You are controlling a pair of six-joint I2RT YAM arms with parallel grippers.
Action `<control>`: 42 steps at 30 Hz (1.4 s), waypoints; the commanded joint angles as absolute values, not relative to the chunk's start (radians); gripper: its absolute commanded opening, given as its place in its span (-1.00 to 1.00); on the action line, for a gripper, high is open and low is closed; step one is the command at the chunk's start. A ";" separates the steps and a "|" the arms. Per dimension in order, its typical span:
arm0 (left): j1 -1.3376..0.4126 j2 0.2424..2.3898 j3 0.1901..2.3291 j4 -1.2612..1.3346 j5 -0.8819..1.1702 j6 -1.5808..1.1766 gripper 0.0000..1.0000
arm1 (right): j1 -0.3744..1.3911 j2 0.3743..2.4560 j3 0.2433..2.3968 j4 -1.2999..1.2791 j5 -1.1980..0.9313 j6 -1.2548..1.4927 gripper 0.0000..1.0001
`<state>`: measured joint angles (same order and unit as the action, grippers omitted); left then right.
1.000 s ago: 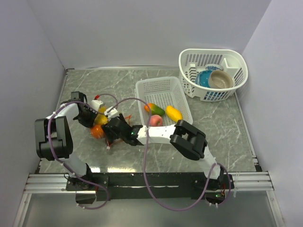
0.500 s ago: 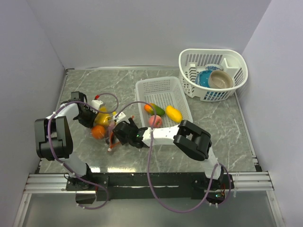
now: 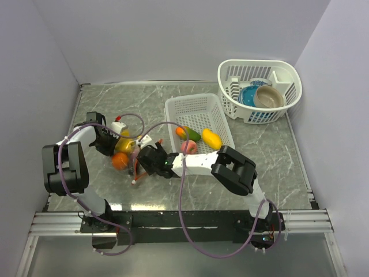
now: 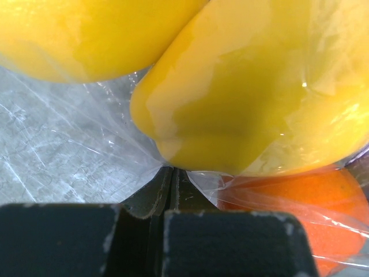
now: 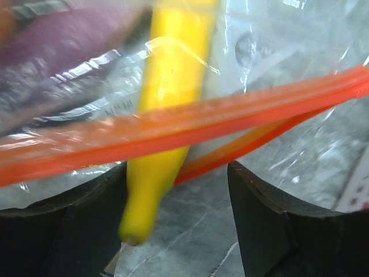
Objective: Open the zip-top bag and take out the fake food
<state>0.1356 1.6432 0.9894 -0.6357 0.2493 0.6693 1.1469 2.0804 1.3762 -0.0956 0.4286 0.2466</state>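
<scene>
The removal step looks to be in hand. The left gripper (image 4: 170,183) is pinched tight on the bag (image 3: 124,151), left of centre in the top view. The right gripper (image 5: 176,202) stands spread and empty, astride the orange zip strip (image 5: 173,124). Next it likely needs to close on the yellow food (image 5: 164,86) poking out. The film is clear and crinkled, its mouth parted.
</scene>
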 commanded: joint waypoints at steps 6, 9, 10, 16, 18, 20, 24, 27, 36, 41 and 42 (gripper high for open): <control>0.132 1.628 0.982 -0.632 0.270 0.684 -0.98 | 1.144 2.094 1.485 -0.069 0.460 0.213 0.07; 0.132 1.631 0.980 -0.627 0.268 0.684 -0.98 | 1.143 2.100 1.479 -0.072 0.451 0.221 -0.20; 0.132 1.631 0.979 -0.627 0.268 0.684 -0.98 | 1.144 2.102 1.479 -0.078 0.453 0.228 -0.26; 0.133 1.641 0.974 -0.623 0.268 0.681 -0.98 | 1.143 2.065 1.413 -0.072 0.462 0.242 -0.60; 0.132 1.643 0.974 -0.620 0.265 0.681 -0.98 | 1.141 2.010 1.350 -0.057 0.468 0.248 -0.64; 0.132 1.644 0.973 -0.614 0.259 0.678 -0.99 | 1.143 1.929 1.274 -0.051 0.468 0.261 -0.64; 0.133 1.655 0.986 -0.612 0.261 0.666 -0.98 | 1.143 1.787 1.180 -0.094 0.474 0.282 -0.55; 0.133 1.658 0.992 -0.606 0.264 0.655 -0.98 | 1.137 1.688 1.112 -0.109 0.469 0.287 -0.57; 0.130 1.643 0.986 -0.600 0.250 0.655 -0.98 | 1.121 1.545 1.083 -0.183 0.479 0.278 -0.80; 0.130 1.655 0.994 -0.598 0.255 0.650 -0.98 | 1.019 1.391 1.017 -0.199 0.387 0.275 -0.58; 0.132 1.657 0.996 -0.598 0.265 0.644 -0.98 | 1.017 1.382 1.012 -0.198 0.353 0.250 -0.38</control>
<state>0.1337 1.6512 0.9848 -0.6094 0.2527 0.6605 1.0748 1.4811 1.0298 -0.1967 0.4183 0.2710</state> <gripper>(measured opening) 0.022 0.192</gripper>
